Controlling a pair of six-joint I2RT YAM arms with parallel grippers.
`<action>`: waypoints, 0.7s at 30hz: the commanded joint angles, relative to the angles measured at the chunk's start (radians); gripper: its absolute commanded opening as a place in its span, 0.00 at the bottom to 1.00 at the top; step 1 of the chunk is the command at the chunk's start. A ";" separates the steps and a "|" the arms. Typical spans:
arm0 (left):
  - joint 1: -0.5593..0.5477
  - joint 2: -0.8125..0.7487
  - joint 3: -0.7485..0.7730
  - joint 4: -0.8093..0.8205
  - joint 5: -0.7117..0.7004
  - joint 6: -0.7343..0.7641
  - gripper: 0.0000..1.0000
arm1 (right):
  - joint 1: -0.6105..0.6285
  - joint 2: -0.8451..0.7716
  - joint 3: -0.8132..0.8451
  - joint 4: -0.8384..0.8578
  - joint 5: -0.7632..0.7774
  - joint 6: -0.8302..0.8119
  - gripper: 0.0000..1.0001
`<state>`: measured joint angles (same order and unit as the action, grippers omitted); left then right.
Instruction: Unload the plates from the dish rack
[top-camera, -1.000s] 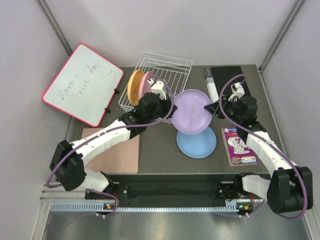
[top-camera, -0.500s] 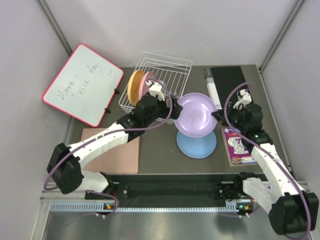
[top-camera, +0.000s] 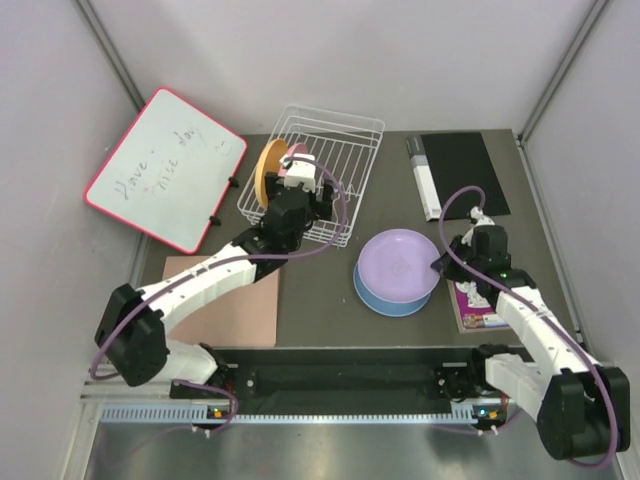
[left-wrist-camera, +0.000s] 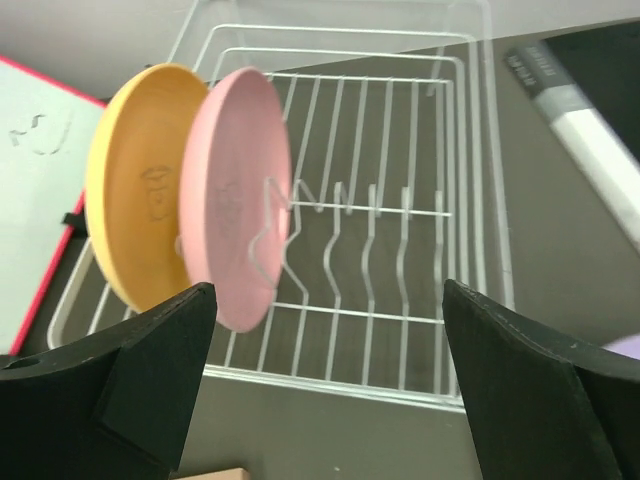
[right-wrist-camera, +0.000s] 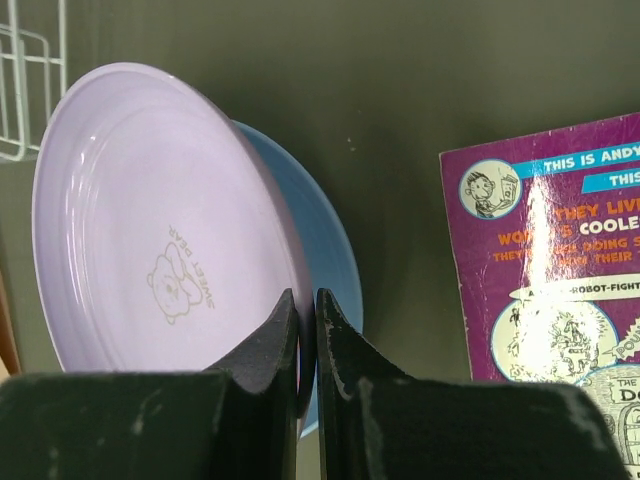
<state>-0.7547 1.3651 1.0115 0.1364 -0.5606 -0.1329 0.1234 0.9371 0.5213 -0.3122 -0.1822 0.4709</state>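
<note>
**On the table: two plates out, two left in the rack**

From above, the white dish rack (top-camera: 338, 150) sits at 12 o'clock on the table (top-camera: 320, 290). An orange-yellow plate (top-camera: 268, 172) and a pink plate (top-camera: 294, 153) stand on edge at its 9 o'clock end, and its other slots are bare. Toward 4 o'clock from the rack, the purple plate (top-camera: 397, 262) is held just above the light blue plate (top-camera: 385, 302), beside a book (top-camera: 482, 305).

At the left wrist, the left gripper (left-wrist-camera: 328, 300) hangs spread wide before the rack, touching nothing, with the pink plate at its 10 o'clock.

At the right wrist, the right gripper (right-wrist-camera: 303, 305) is pressed together on the purple plate's rim.

The plates are thin, smooth plastic and look light, stiff and slippery. The upper rim of an upright plate appears the best place to pinch.
</note>
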 joint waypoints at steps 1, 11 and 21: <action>0.038 0.060 0.004 0.091 -0.094 0.075 0.99 | 0.005 0.046 -0.006 0.114 -0.025 -0.002 0.00; 0.104 0.121 -0.013 0.138 -0.065 0.033 0.99 | 0.005 0.163 -0.023 0.176 -0.054 -0.018 0.04; 0.164 0.181 0.002 0.170 -0.022 0.030 0.99 | 0.009 0.148 0.014 0.099 -0.028 -0.041 0.60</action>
<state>-0.6128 1.5169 1.0031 0.2390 -0.6010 -0.1013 0.1238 1.1030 0.4908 -0.1959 -0.2344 0.4473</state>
